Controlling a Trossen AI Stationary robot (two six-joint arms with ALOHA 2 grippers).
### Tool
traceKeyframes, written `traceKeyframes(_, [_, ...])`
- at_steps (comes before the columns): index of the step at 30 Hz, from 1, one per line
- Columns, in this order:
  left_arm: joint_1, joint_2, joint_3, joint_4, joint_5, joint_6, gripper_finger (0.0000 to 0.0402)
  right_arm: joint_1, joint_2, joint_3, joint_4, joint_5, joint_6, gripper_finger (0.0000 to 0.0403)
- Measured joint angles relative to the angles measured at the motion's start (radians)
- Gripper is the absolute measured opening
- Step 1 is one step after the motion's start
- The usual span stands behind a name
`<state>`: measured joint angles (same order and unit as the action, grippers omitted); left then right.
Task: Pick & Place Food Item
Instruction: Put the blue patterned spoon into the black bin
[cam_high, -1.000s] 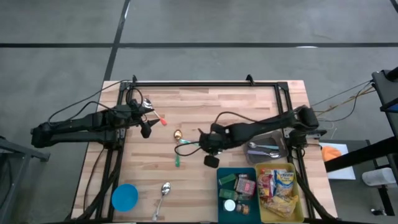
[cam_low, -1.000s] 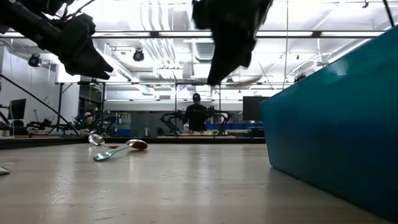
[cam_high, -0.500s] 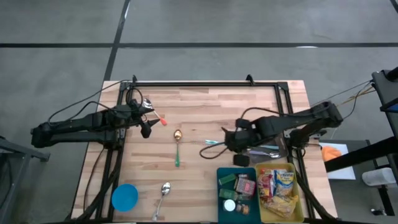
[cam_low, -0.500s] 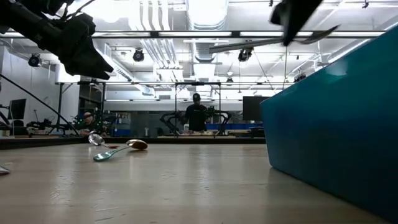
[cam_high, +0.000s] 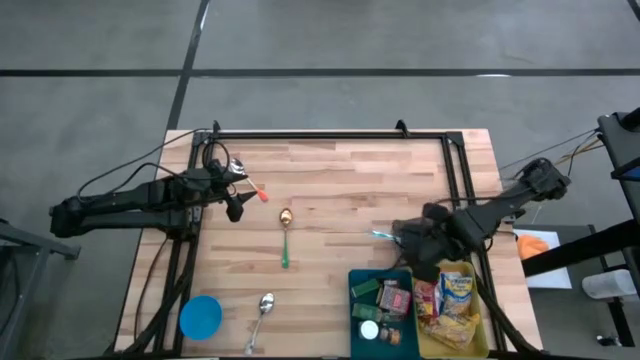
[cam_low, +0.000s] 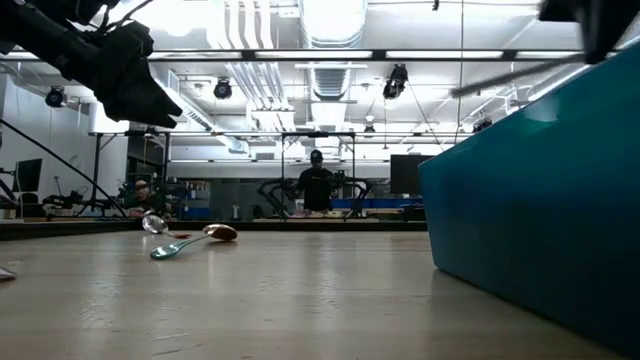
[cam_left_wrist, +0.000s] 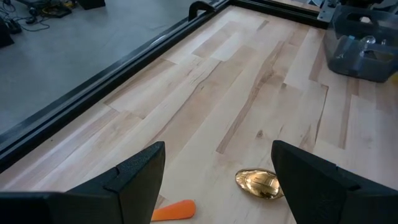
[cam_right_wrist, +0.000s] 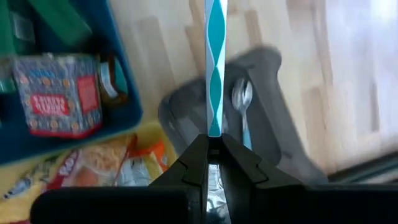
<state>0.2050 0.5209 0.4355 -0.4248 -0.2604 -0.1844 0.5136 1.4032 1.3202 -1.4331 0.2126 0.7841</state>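
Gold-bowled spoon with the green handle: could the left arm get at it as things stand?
Probably yes. The left gripper hangs open beside the gold-bowled spoon, with an orange-tipped spoon between; the right gripper is elsewhere.

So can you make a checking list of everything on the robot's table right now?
Surface: wooden table, bare in the middle.
Job's things: blue bin and yellow bin holding food packets; grey tray holding a spoon.
Clutter: green-handled spoon with gold bowl, silver spoon, blue round lid, orange-tipped spoon.
End effectors: right end effector shut on a teal-and-white striped utensil, above the grey tray; left end effector open, holding nothing, near the gold spoon bowl.
Cables: black cables trail off the table's left side, thin ones off the right.
Surroundings: grey floor; a person stands far behind the table.
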Motion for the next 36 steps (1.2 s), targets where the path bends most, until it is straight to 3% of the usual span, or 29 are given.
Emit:
traceKeyframes(8, [0.000,0.000,0.000,0.000,0.000,0.000,0.0298,0.083,-0.165,-0.226,0.001,0.022,0.224,0.0027])
traceKeyframes(14, [0.000,0.000,0.000,0.000,0.000,0.000,0.0298,0.085,-0.270,-0.391,0.017,-0.029,0.312,0.0027])
traceKeyframes(23, [0.000,0.000,0.000,0.000,0.000,0.000,0.0298,0.085,-0.338,-0.555,0.146,-0.046,0.146,0.0027])
traceKeyframes(36, [0.000,0.000,0.000,0.000,0.000,0.000,0.0298,0.084,-0.335,-0.693,0.273,-0.002,0.068,0.0027])
